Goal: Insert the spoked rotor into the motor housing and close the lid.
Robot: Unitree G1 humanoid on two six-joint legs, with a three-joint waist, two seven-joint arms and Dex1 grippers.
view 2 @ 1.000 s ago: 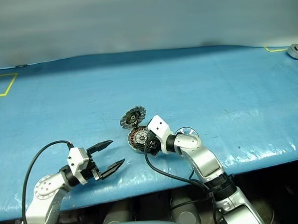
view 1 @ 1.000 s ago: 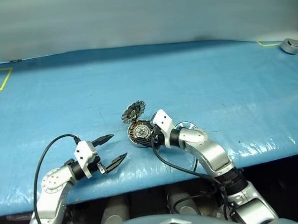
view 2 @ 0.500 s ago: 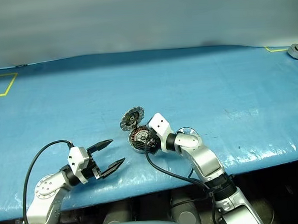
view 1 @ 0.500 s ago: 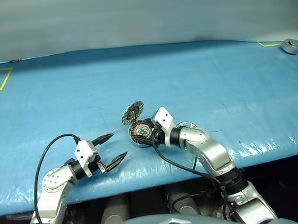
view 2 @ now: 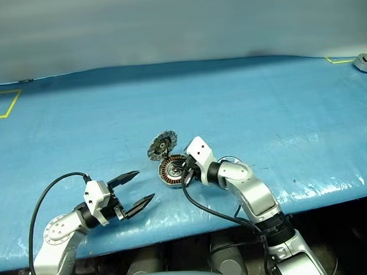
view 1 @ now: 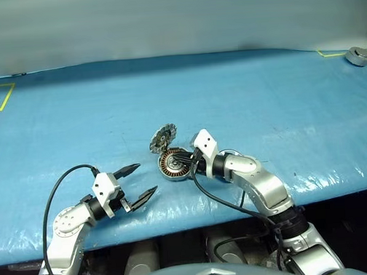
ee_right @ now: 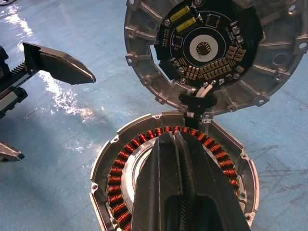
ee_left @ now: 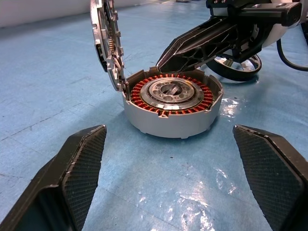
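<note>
The motor housing (view 1: pixel 171 163) sits on the blue-covered table, showing copper windings (ee_left: pixel 144 89) round a silver hub. Its lid (view 1: pixel 163 137) stands upright on the hinge at the far rim, its ribbed inner face with the dark centre (ee_right: pixel 211 48) turned toward me. My right gripper (ee_right: pixel 168 137) is shut with nothing in it, and its tips hang just over the housing's open top. Behind that gripper the spoked rotor (ee_left: pixel 239 64) lies flat on the table, partly hidden by the arm. My left gripper (view 1: pixel 147 178) is open, near the front edge, pointing at the housing from a short way off.
Blue sheeting (view 1: pixel 261 96) covers the whole table, and its front edge runs just below both arms. Yellow tape marks a square at the far left (view 1: pixel 0 98). A grey round part (view 1: pixel 359 55) lies at the far right corner.
My right gripper has gone from open to shut above the housing. The left gripper, housing, lid and rotor have stayed where they were.
</note>
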